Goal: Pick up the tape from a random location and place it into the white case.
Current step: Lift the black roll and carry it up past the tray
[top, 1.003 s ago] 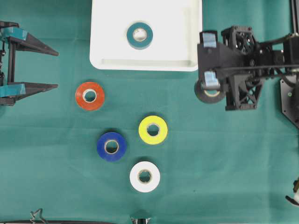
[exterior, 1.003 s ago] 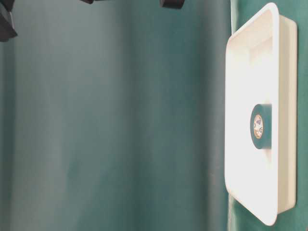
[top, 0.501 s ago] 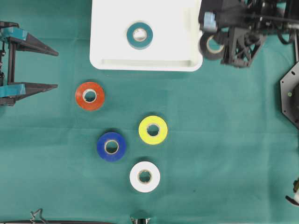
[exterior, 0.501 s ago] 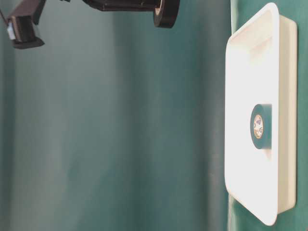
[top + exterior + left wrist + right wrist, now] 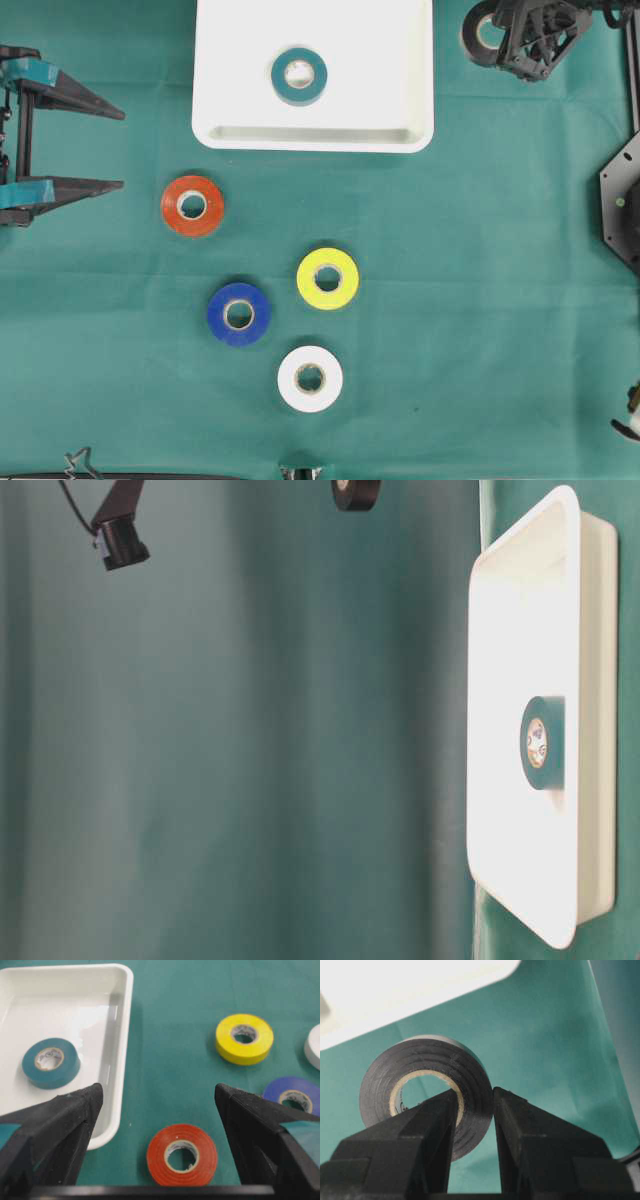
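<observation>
The right gripper [image 5: 472,1110] is pinching 1 wall of the stiff, light black tape roll [image 5: 427,1090], aloft beside the shallow white plastic case [image 5: 313,130]; the left gripper [image 5: 157,1110] is gaping wide, empty.

white case [image 5: 400,60] white | black tape [image 5: 427,1085] | cloth [image 5: 480,300] green | teal tape [image 5: 299,75]

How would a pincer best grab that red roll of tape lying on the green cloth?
The red roll lies flat with its hole facing up, so I would come straight down from above and pinch its wall, one finger inside the hole and one outside. That is how the right pincer holds the black roll.
</observation>
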You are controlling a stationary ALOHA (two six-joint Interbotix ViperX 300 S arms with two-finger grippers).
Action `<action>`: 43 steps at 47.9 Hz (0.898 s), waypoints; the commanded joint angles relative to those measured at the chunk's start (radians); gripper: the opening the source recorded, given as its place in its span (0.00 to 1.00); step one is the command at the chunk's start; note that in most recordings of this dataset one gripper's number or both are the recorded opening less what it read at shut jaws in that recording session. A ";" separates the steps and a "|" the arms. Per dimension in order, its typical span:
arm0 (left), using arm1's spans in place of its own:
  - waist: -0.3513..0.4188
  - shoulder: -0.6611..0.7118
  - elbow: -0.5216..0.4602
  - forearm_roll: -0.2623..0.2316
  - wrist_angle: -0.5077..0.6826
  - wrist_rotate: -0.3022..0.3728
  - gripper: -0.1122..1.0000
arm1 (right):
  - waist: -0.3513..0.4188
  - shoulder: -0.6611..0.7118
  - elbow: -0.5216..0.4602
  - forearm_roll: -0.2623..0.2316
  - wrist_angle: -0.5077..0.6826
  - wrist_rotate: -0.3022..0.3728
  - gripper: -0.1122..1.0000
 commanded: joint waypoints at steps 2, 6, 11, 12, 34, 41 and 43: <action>0.002 0.003 -0.009 -0.002 -0.005 -0.002 0.98 | 0.000 -0.015 -0.011 -0.003 -0.005 -0.002 0.31; 0.002 0.003 -0.009 -0.002 -0.005 -0.002 0.98 | 0.000 -0.015 -0.012 -0.003 -0.006 -0.002 0.31; 0.002 0.003 -0.009 -0.002 -0.005 -0.002 0.98 | 0.000 -0.017 -0.012 -0.003 -0.006 -0.002 0.31; 0.003 0.003 -0.009 -0.002 -0.005 -0.002 0.98 | 0.000 -0.015 -0.011 -0.003 -0.006 -0.002 0.31; 0.002 0.003 -0.009 -0.002 -0.006 -0.002 0.98 | 0.000 -0.009 -0.018 -0.003 -0.064 0.002 0.31; 0.003 0.003 -0.009 -0.002 -0.005 -0.002 0.98 | 0.000 0.025 -0.046 -0.002 -0.112 0.002 0.31; 0.002 0.003 -0.009 -0.002 -0.005 -0.002 0.98 | 0.000 0.044 -0.064 -0.002 -0.121 0.000 0.31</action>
